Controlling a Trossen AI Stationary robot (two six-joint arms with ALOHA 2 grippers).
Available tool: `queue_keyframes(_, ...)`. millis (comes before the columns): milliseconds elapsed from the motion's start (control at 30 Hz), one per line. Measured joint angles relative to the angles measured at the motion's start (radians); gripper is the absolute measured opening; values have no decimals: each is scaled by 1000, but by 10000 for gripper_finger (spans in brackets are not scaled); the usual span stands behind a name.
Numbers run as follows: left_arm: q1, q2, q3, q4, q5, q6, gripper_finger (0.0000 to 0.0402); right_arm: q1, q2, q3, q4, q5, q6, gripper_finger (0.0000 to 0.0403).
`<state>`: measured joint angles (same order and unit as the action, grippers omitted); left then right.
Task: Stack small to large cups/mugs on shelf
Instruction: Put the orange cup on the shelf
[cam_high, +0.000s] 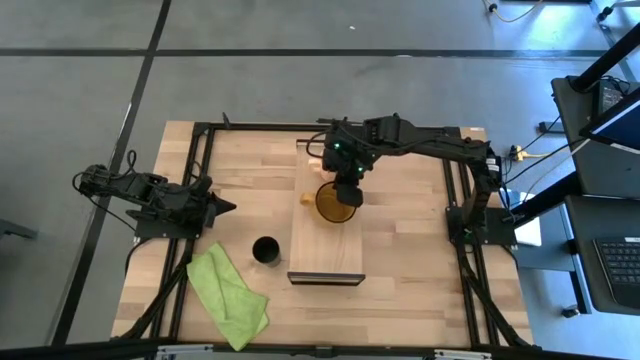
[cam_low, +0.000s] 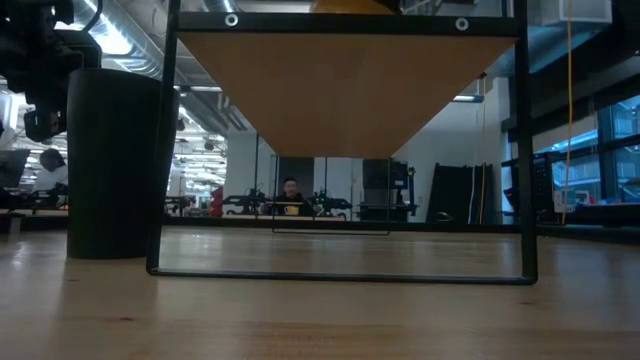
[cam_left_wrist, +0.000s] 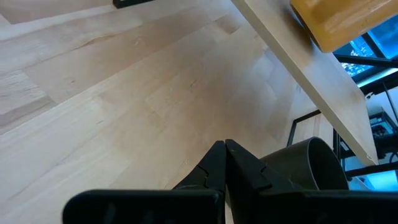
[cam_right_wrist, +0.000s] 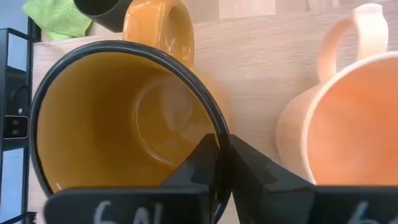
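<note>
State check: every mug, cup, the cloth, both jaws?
amber mug: upright on the shelf, rim pinched by right gripper
peach mug: upright on the shelf, beside amber mug
black cup: upright on tabletop, off the shelf
green cloth: crumpled on tabletop
left gripper: jaws shut, empty

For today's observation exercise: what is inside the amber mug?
The amber mug looks empty: its bare bottom shows. The right hand grips its rim, one finger inside, hiding a little of the wall there.

The amber-yellow mug (cam_high: 334, 203) and the peach mug (cam_right_wrist: 348, 118) are sitting upright side by side on the light-wood shelf (cam_high: 325, 255); the black cup (cam_high: 265, 250) is standing just beside that shelf
</note>
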<state>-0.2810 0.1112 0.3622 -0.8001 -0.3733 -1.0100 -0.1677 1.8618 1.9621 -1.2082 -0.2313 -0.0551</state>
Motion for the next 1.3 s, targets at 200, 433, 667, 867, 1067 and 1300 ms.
queue_keyframes(200,0,0,0,0,0,0,0,0,0,0,3,-24,16,38)
queue_keyframes(433,0,0,0,0,0,0,0,0,0,0,3,-28,41,40)
queue_keyframes(667,0,0,0,0,0,0,0,2,0,45,1,-26,27,49)
queue_keyframes(867,0,0,0,0,0,0,0,1,-5,89,8,-23,29,107)
queue_keyframes(1067,0,0,0,0,1,-1,0,1,-5,62,-40,23,43,140)
queue_keyframes(1300,0,0,0,0,19,-1,0,2,-3,60,-13,26,39,142)
